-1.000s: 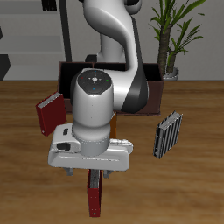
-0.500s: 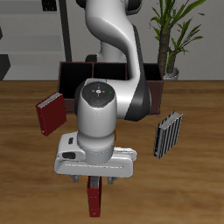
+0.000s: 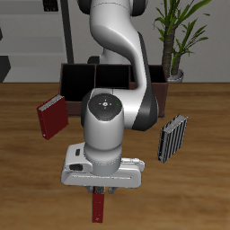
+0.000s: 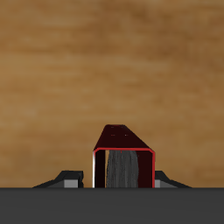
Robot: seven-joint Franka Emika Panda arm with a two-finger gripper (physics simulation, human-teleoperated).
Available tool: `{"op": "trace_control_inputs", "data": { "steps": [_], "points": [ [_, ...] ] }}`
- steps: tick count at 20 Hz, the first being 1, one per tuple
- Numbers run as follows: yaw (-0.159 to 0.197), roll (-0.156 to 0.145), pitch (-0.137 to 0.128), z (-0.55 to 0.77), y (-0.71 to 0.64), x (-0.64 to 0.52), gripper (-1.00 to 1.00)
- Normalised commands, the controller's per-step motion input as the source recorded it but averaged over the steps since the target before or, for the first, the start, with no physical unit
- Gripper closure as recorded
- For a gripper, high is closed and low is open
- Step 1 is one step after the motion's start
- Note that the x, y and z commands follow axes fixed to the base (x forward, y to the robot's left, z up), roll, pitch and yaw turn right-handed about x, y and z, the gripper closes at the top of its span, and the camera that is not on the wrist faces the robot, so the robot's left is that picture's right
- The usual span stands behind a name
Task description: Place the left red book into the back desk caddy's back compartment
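The left red book stands upright on the wooden table near its front edge; in the wrist view it shows its red cover and grey page block. My gripper is right above it, open, with a finger on either side of the book's top edge. Whether the fingers touch the covers I cannot tell. The back desk caddy, a long dark reddish-brown box, stands at the table's back behind the arm. Its middle section with the back compartment is in view; the arm hides only part of its right section.
A darker maroon-red book stands tilted farther back. A dark grey book stands at the other side of the arm. A potted plant stands beside the caddy's end.
The gripper has moved toward the table's front edge and lower over the red book, now covering more of its top. That book has shifted slightly; the other books have not moved.
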Motion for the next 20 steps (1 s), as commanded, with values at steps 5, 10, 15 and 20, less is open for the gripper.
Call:
{"op": "trace_control_inputs", "data": {
  "steps": [5,10,15,20],
  "points": [
    [0.006,-0.004,0.001,0.02,-0.04,-0.01,1.0],
    [0.006,0.004,-0.011,0.13,-0.02,-0.03,1.0],
    [-0.002,-0.003,-0.035,0.5,0.07,-0.09,1.0],
    [0.003,-0.008,-0.065,0.81,0.14,-0.18,1.0]
  ]
}}
